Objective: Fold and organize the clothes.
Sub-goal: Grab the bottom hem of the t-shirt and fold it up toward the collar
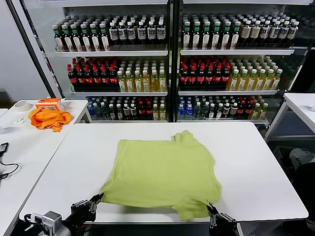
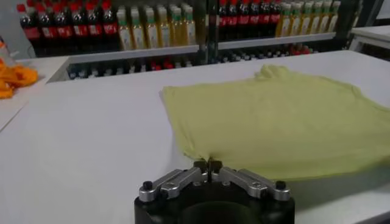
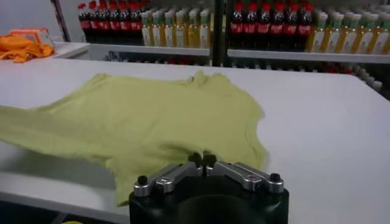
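The lime-green T-shirt [image 1: 165,172] lies spread on the white table [image 1: 256,162], plain side up, collar toward the right. My left gripper [image 1: 97,199] is shut on the shirt's near left corner at the table's front edge; the left wrist view shows its fingertips [image 2: 208,165] pinching the hem of the shirt [image 2: 280,115]. My right gripper [image 1: 211,210] is shut on the near right corner; the right wrist view shows its fingertips [image 3: 202,161] closed on the fabric [image 3: 152,122]. No white graphic shows.
An orange cloth [image 1: 48,118] lies on the side table [image 1: 29,147] at the left, with a tape roll [image 1: 21,105] and an orange box [image 1: 49,103]. Drink shelves [image 1: 167,54] stand behind the table. A cable [image 1: 5,162] lies on the left table.
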